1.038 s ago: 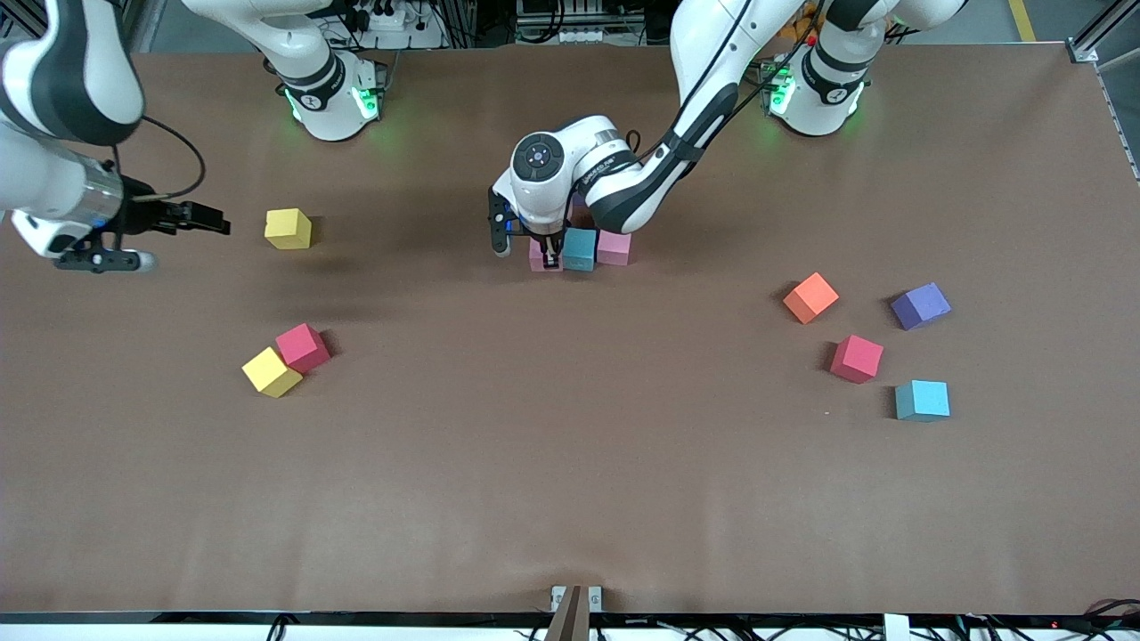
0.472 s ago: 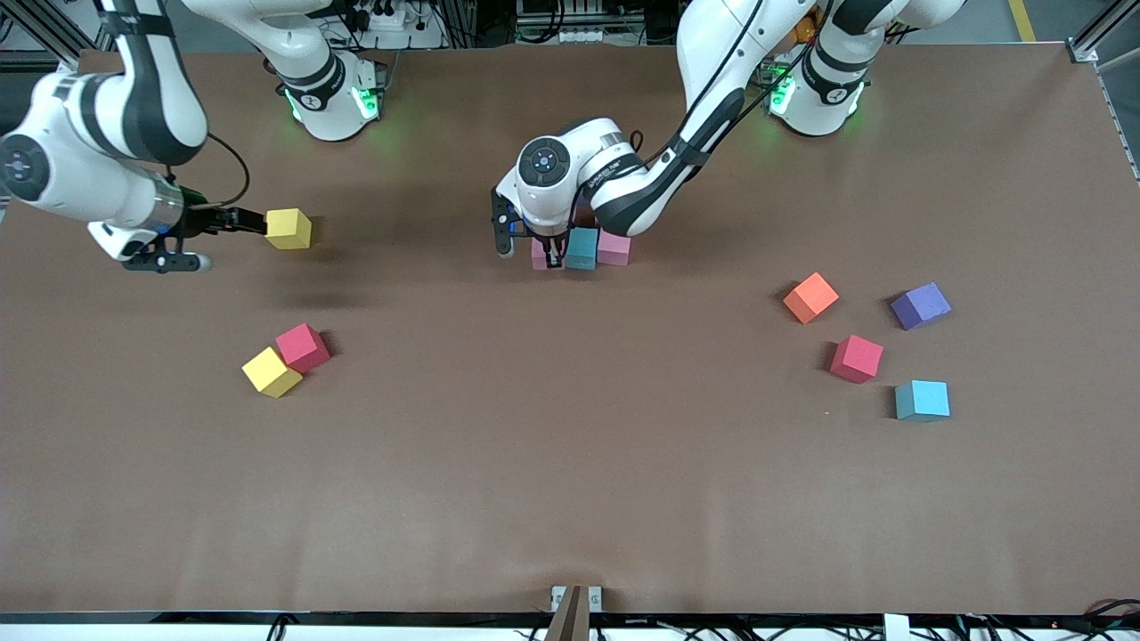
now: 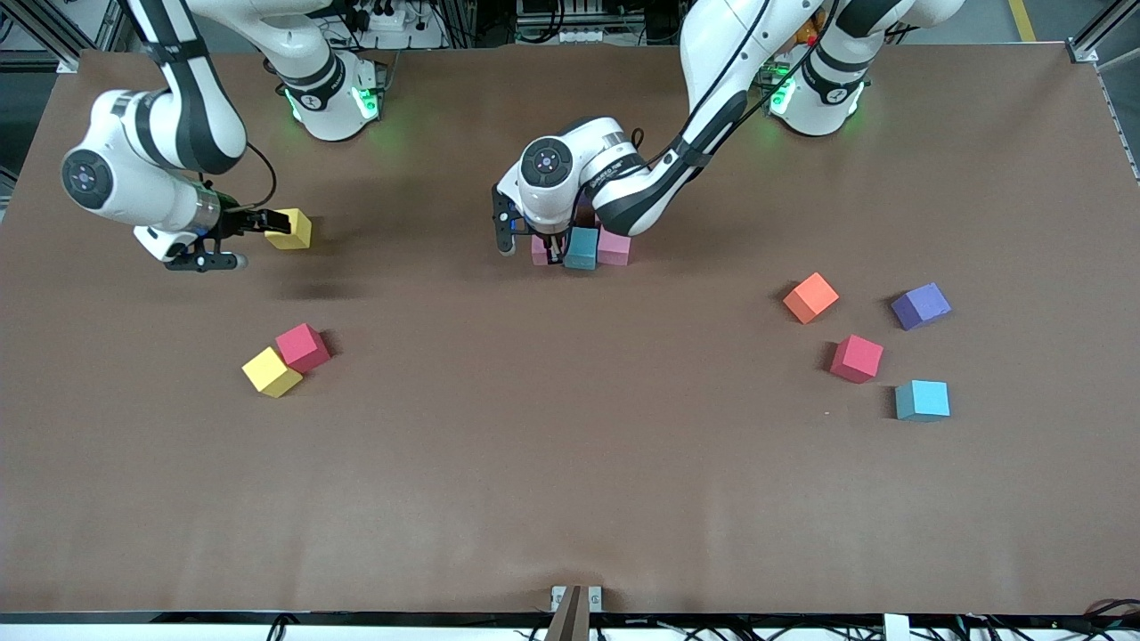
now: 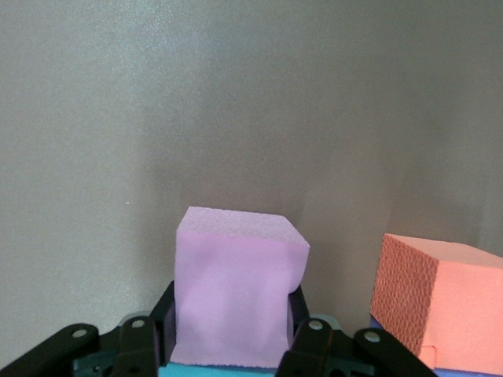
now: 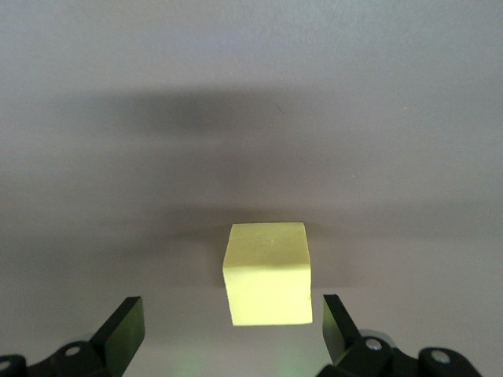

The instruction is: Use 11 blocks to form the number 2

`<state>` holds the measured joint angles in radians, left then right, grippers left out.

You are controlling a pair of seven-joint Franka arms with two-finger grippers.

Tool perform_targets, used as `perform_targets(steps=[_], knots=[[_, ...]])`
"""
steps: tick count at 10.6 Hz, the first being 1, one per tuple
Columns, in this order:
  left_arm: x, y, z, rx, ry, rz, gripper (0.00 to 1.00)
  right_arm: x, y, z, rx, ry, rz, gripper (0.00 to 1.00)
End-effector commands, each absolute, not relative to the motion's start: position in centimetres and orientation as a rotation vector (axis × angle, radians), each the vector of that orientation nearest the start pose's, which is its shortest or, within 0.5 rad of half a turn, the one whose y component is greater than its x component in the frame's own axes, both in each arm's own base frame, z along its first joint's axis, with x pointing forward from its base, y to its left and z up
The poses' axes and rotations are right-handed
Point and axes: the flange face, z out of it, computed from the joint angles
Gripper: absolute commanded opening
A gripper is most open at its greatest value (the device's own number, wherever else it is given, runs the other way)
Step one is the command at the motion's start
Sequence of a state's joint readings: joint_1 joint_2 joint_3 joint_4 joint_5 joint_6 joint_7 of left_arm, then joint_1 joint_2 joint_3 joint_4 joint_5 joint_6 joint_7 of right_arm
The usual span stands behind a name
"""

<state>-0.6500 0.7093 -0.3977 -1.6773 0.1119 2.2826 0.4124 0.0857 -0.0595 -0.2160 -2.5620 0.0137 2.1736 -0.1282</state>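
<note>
At the table's middle, a row of blocks lies under the left arm: a pink block (image 3: 540, 253), a light blue block (image 3: 582, 249) and another pink block (image 3: 614, 248). My left gripper (image 3: 550, 256) is shut on the first pink block (image 4: 236, 287), one finger on each side. An orange-pink block (image 4: 440, 302) stands beside it in the left wrist view. Toward the right arm's end, my right gripper (image 3: 272, 223) is open and still well above a yellow block (image 3: 294, 230). That yellow block (image 5: 269, 273) is not yet between the spread fingertips, untouched.
Loose blocks lie nearer the front camera. A yellow (image 3: 271, 372) and a red one (image 3: 303, 347) touch toward the right arm's end. Orange (image 3: 810, 297), purple (image 3: 921, 305), red (image 3: 857, 358) and light blue (image 3: 923, 400) ones lie toward the left arm's end.
The right arm has swung in from the table's end, bringing its open gripper toward the yellow block. The left gripper has stayed on the pink block.
</note>
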Motion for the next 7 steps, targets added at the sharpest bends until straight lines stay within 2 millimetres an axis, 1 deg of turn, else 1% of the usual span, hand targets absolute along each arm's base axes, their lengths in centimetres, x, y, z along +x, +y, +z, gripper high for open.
perform_targets(steps=[1, 2, 3, 5, 7], knots=[[35.9, -56.3, 20.6, -2.374, 2.211, 0.161, 0.58, 40.1, -5.6, 23.2, -3.057, -0.013, 0.534, 1.00], [36.0, -56.3, 20.5, -2.350, 2.219, 0.151, 0.65, 39.8, -5.6, 22.5, -3.055, -0.012, 0.550, 1.00], [36.2, -56.3, 20.6, -2.353, 2.213, 0.145, 1.00, 39.7, -5.7, 21.9, -3.056, -0.007, 0.558, 1.00], [36.3, -56.4, 20.7, -2.356, 2.212, 0.143, 1.00, 39.4, -6.0, 20.5, -3.057, 0.004, 0.577, 1.00], [36.2, -56.4, 20.7, -2.371, 2.195, 0.142, 1.00, 38.6, -5.9, 19.8, -3.049, 0.005, 0.612, 1.00]])
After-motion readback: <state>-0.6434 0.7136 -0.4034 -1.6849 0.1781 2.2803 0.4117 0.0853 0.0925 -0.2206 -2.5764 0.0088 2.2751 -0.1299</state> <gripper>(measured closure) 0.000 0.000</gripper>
